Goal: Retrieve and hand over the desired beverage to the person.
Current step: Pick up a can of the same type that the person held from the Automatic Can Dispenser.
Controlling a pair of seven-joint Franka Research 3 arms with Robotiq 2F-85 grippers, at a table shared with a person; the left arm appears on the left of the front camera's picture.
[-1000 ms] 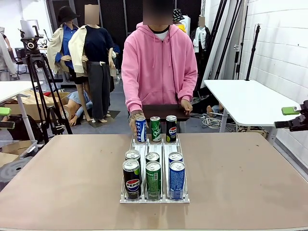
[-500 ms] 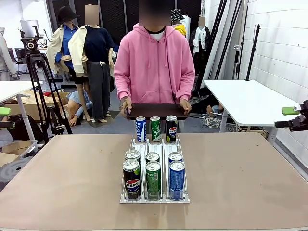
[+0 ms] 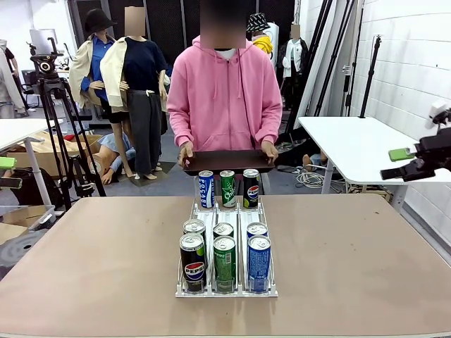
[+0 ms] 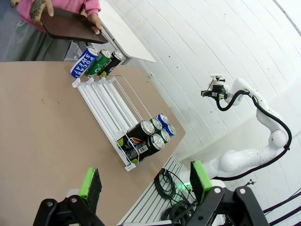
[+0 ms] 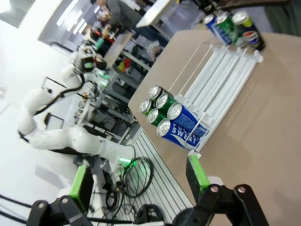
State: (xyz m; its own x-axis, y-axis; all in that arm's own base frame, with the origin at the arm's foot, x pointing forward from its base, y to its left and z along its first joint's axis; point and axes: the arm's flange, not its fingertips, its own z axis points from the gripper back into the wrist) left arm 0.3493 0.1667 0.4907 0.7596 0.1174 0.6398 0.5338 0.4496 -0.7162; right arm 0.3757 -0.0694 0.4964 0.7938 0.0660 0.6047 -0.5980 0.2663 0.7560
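The person [image 3: 224,91] in a pink hoodie stands at the far side of the table and holds a dark tray [image 3: 227,162] in both hands. A white wire rack [image 3: 225,287] lies in the middle of the table. At its far end stand a blue can [image 3: 206,189], a green can [image 3: 227,188] and a black Pepsi can [image 3: 251,187]. Several more cans [image 3: 225,253] crowd its near end. My left gripper [image 3: 5,172] hangs open at the left edge, off the table. My right gripper [image 3: 403,163] hangs open at the right. Both grippers [image 4: 145,181] [image 5: 137,179] are empty in their wrist views, far from the cans.
The brown table [image 3: 352,267] is bare on both sides of the rack. A white table [image 3: 359,148] stands at the back right below my right gripper. A camera tripod [image 3: 53,105] is at the back left. The right arm [image 4: 254,103] stands against the white brick wall.
The person's hand left the blue can and went back to the tray, which now sits a little higher. My right gripper has moved inward and up.
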